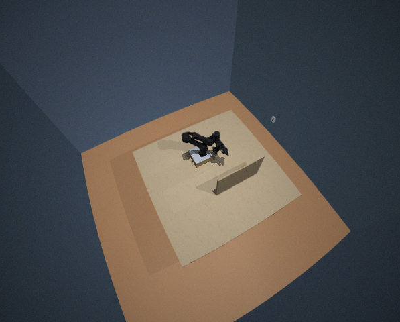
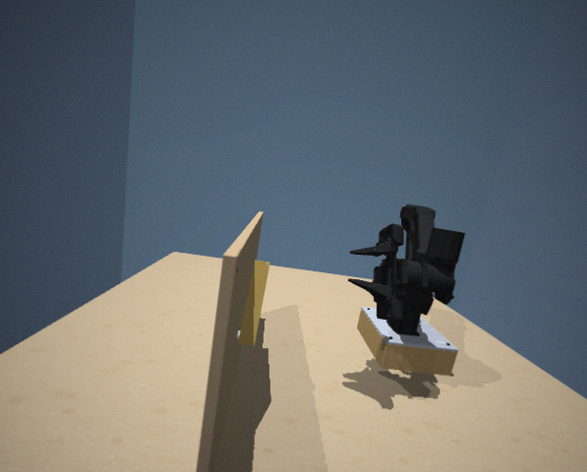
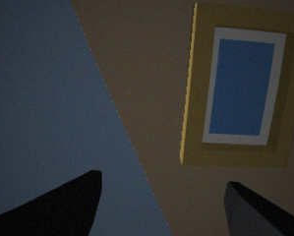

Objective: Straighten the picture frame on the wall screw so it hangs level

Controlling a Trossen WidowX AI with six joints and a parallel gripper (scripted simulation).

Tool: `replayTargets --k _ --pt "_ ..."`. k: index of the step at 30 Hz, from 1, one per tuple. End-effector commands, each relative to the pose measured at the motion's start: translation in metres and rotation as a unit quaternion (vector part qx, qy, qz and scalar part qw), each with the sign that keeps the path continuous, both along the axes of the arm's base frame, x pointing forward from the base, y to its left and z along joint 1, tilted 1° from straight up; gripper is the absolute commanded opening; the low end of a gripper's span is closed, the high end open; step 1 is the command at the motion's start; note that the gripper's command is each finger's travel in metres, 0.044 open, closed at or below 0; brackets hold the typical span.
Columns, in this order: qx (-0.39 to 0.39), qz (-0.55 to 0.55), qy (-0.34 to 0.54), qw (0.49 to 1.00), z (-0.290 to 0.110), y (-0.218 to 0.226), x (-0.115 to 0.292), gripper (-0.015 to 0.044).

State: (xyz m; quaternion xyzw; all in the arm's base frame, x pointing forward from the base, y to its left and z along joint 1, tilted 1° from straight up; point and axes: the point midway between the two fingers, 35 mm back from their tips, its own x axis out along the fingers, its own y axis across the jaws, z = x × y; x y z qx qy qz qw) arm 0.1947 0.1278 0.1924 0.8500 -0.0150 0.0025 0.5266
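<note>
The picture frame (image 2: 256,303) (image 3: 205,54) (image 1: 242,166) has a yellow-brown border, a pale mat and a blue picture. It hangs on the face of the upright panel (image 1: 239,177) (image 2: 219,376) (image 3: 142,74) that looks toward the arm. In the wrist view the frame's sides are not parallel to the visible panel edge, so it looks crooked. A small pale piece (image 2: 239,334) shows between frame and panel; I cannot tell whether it is the screw. The notched strip is hidden. My gripper (image 1: 228,152) (image 2: 349,265) (image 3: 164,187) is open and empty, well away from the frame, fingers one above the other.
The arm's base (image 1: 202,159) (image 2: 419,359) stands on the pale tabletop (image 1: 196,225) (image 2: 105,376), on the frame's side of the panel. The panel's shadow lies between panel and base. A wall outlet (image 1: 273,119) is on the far room wall.
</note>
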Motion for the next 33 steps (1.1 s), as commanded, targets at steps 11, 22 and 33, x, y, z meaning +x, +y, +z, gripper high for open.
replayTargets --k 11,22,33 --pt "-0.009 -0.001 0.001 1.0 -0.038 -0.001 0.054 0.026" --pt "-0.009 -0.001 0.001 1.0 -0.038 -0.001 0.054 0.026" --pt "-0.009 -0.001 -0.003 1.0 -0.034 -0.002 0.125 0.026"
